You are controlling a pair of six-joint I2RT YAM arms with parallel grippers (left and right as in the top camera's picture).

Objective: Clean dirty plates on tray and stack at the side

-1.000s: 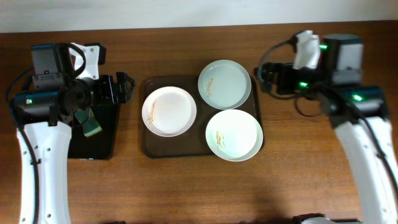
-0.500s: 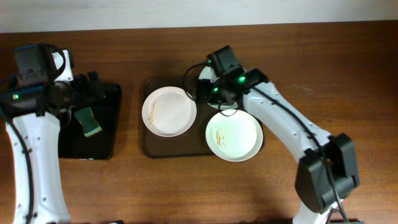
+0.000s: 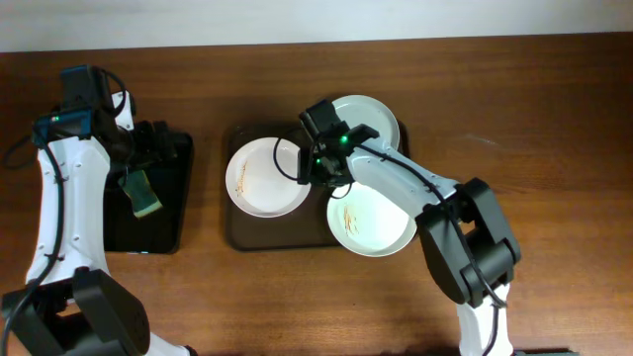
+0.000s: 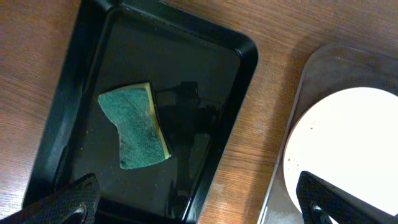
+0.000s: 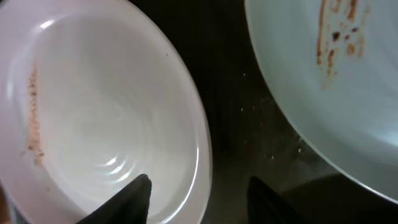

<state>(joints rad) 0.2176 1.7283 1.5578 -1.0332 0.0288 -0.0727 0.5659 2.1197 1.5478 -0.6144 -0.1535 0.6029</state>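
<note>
Three dirty plates lie on the dark brown tray (image 3: 240,235): a left plate (image 3: 262,180), a bluish back right plate (image 3: 371,121) and a streaked front right plate (image 3: 378,220). My right gripper (image 3: 315,172) reaches across the tray to the left plate's right edge. Seen from the right wrist, this gripper (image 5: 202,202) is open and straddles the rim of the left plate (image 5: 106,106); one finger is over the plate, the other over the tray (image 5: 230,81). My left gripper (image 3: 168,146) hangs wide open and empty over the small black tray (image 3: 163,232).
A green and yellow sponge (image 4: 137,134) lies in the glossy black tray (image 4: 186,56) left of the brown tray. The right wrist view also shows a streaked bluish plate (image 5: 336,81). Bare wooden table (image 3: 554,148) spreads to the right and front.
My right arm has swung from the table's right side across to the left plate, and its jaws have narrowed around the rim. The left arm has drawn back a little to the left.
</note>
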